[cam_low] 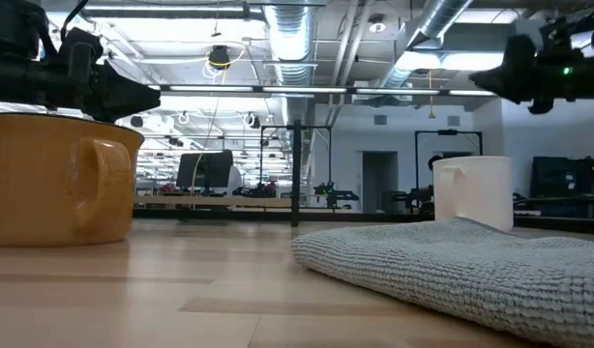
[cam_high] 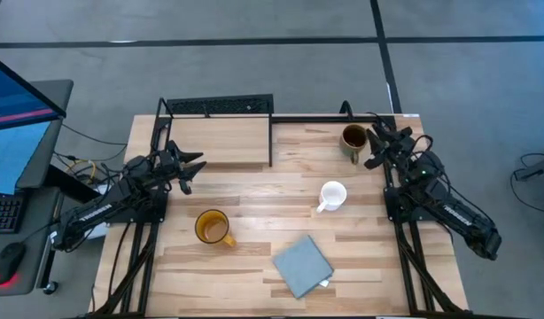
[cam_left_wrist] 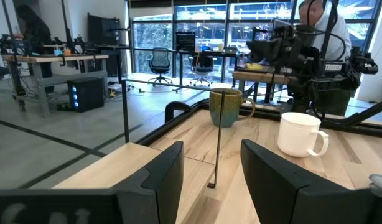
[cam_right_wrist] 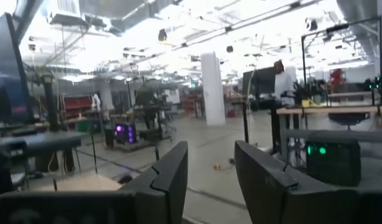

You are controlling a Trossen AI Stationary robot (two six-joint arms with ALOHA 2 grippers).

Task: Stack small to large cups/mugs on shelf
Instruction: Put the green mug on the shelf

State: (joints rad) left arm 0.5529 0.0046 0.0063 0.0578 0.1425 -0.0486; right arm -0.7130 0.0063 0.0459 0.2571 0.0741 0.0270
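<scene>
A small white mug (cam_high: 332,195) stands on its base on the wooden tabletop right of centre; it also shows in the left wrist view (cam_left_wrist: 298,134) and the low view (cam_low: 473,191). A yellow-orange mug (cam_high: 212,228) stands near the left front, large in the low view (cam_low: 60,179). An olive-brown mug (cam_high: 353,138) stands at the far right, also in the left wrist view (cam_left_wrist: 225,107). The light-wood shelf (cam_high: 221,140) sits at the far left. My left gripper (cam_high: 194,167) is open above the table's left side, near the shelf. My right gripper (cam_high: 376,147) is open beside the olive-brown mug.
A grey-blue folded cloth (cam_high: 302,265) lies at the front centre, filling the low view's foreground (cam_low: 452,266). The shelf's black frame post (cam_left_wrist: 216,140) stands ahead of my left gripper. A monitor (cam_high: 15,115) and a mouse (cam_high: 8,262) sit off the table's left.
</scene>
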